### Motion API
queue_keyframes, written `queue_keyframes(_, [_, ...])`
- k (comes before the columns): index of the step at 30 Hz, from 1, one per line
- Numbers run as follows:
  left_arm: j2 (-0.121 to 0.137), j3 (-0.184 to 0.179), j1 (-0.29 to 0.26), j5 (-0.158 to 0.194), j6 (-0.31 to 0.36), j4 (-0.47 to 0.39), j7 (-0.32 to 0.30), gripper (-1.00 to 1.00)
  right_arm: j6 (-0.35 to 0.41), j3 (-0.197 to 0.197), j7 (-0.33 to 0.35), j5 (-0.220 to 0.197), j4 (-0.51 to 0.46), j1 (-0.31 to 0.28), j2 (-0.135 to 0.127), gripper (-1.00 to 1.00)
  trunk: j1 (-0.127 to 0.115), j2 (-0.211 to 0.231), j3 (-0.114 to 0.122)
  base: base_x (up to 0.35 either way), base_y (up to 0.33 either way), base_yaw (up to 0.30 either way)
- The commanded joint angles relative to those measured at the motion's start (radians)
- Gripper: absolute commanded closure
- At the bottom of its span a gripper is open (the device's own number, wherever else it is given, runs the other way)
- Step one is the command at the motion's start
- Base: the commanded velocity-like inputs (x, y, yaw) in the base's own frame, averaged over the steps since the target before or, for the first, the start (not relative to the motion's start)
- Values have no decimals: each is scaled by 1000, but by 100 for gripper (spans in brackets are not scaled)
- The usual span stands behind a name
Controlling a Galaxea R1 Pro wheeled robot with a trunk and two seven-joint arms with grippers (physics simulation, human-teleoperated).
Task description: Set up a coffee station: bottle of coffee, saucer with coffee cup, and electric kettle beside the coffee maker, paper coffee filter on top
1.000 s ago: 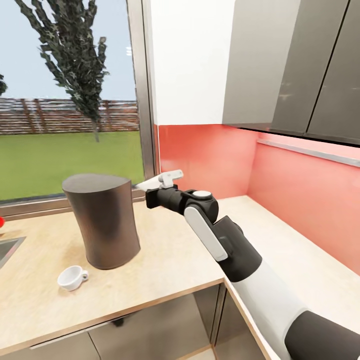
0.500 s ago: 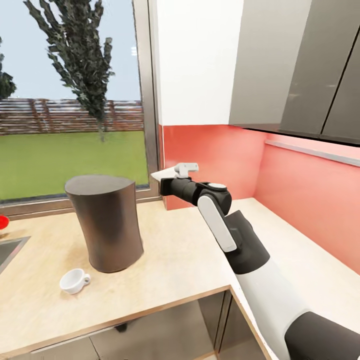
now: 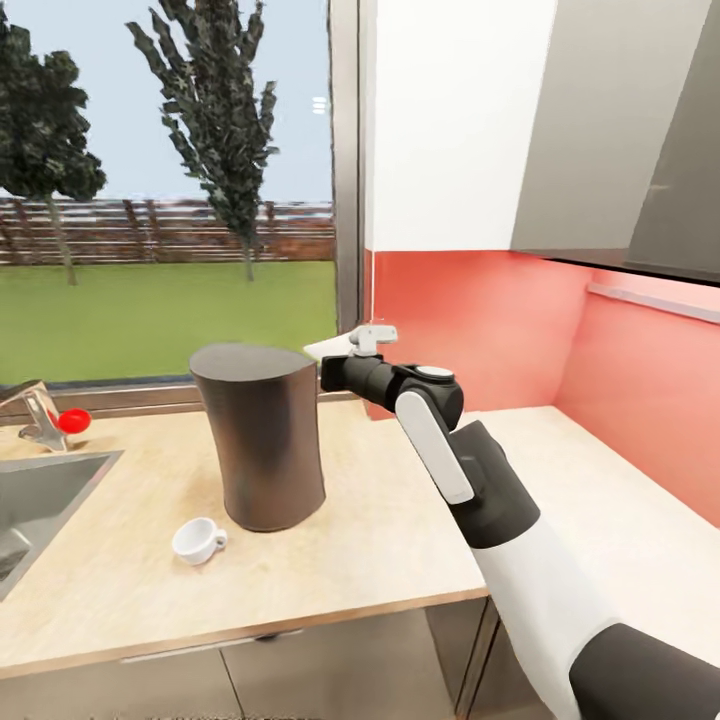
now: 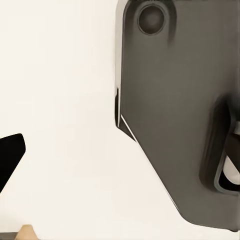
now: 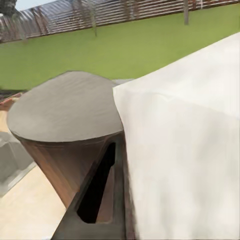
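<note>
The dark grey coffee maker (image 3: 260, 440) stands on the light wood countertop (image 3: 380, 520). A small white coffee cup (image 3: 198, 540) stands upright on the counter in front of it. My right gripper (image 3: 352, 344) is shut on the whitish paper coffee filter (image 3: 325, 349), level with the maker's top and just to its right. In the right wrist view the filter (image 5: 190, 150) looms large beside the maker's flat top (image 5: 65, 107). A black tip (image 4: 7, 157) shows in the left wrist view. The saucer, electric kettle, bottle of coffee and kitchen shelf are out of view.
A steel sink (image 3: 40, 490) with a faucet (image 3: 35, 415) and a red knob (image 3: 73, 421) lies at the left. A window is behind the counter; a red backsplash (image 3: 470, 320) and grey wall cabinets (image 3: 620, 130) stand at the right, where the counter turns a corner.
The camera has swung left, so the whole scene has shifted right and the sink has come into view. My right gripper rose slightly; the filter's tip now reaches the coffee maker's top edge.
</note>
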Motion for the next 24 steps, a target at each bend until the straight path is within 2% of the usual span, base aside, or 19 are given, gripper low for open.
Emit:
queue_keyframes(1, [0,5,0,-3,-4,0,1,-100,2,-2,-13,-13,-3,-1,-9,100,1,-2,-2,35,0,125])
queue_keyframes(2, [0,5,0,-3,-4,0,0,-100,2,-15,-13,-14,-9,-1,-20,100,1,-2,-2,125,0,80])
queue_keyframes(3, [0,5,0,-4,-5,0,0,-100,2,-48,-13,-14,-23,-1,-35,100,1,-2,-2,226,0,41])
queue_keyframes(4, [0,5,0,-4,-6,0,0,-100,2,-114,-12,-14,-45,-1,-51,100,1,-2,-2,200,0,17])
queue_keyframes(5, [0,5,0,-4,-6,0,0,-100,3,-143,-11,-14,-51,-2,-54,100,1,-2,-2,128,0,11])
queue_keyframes(8, [-1,5,0,-4,-7,0,0,-100,5,-183,-10,-10,-58,-14,-60,100,1,-2,-2,56,0,5])
queue_keyframes(9, [0,5,0,-4,-6,1,0,-100,14,-192,-11,-7,-55,-54,-61,100,1,-2,-2,14,0,1])
queue_keyframes(10, [0,5,0,-4,-6,1,0,-100,20,-192,-11,-6,-52,-69,-61,100,1,-2,-2,11,0,1])
queue_keyframes(13, [0,5,0,-5,-5,1,-1,-100,89,-196,-11,-4,-1,-167,-61,100,1,-2,-2,5,0,0])
queue_keyframes(14, [0,5,0,-5,-5,2,-2,-100,167,-197,-11,-5,83,-265,-60,100,1,-2,-2,1,0,0])
queue_keyframes(15, [0,4,0,-5,-5,3,-2,-100,197,-197,-11,-7,138,-315,-60,100,1,-2,-2,0,0,0])
queue_keyframes(16, [0,4,0,-5,-5,3,-3,-100,223,-197,-9,-9,240,-391,-60,100,1,-2,-2,0,0,0])
queue_keyframes(17, [0,4,0,-5,-5,3,-4,-100,228,-197,-9,-9,273,-414,-60,100,1,-2,-2,0,0,0])
queue_keyframes(19, [0,4,0,-5,-5,3,-5,-100,243,-196,-6,-13,431,-499,-60,100,1,-2,-2,0,0,0])
queue_keyframes(21, [0,4,0,-5,-5,3,-5,-100,248,-192,-5,-16,536,-536,-58,100,1,-2,-2,0,0,0])
queue_keyframes(23, [0,3,0,-5,-4,2,-6,-100,250,-176,-4,-15,573,-545,-56,100,1,-2,-2,0,0,0])
queue_keyframes(24, [0,2,0,-5,-4,2,-8,-100,250,-152,-4,-16,592,-549,-55,100,1,-2,-2,0,0,0])
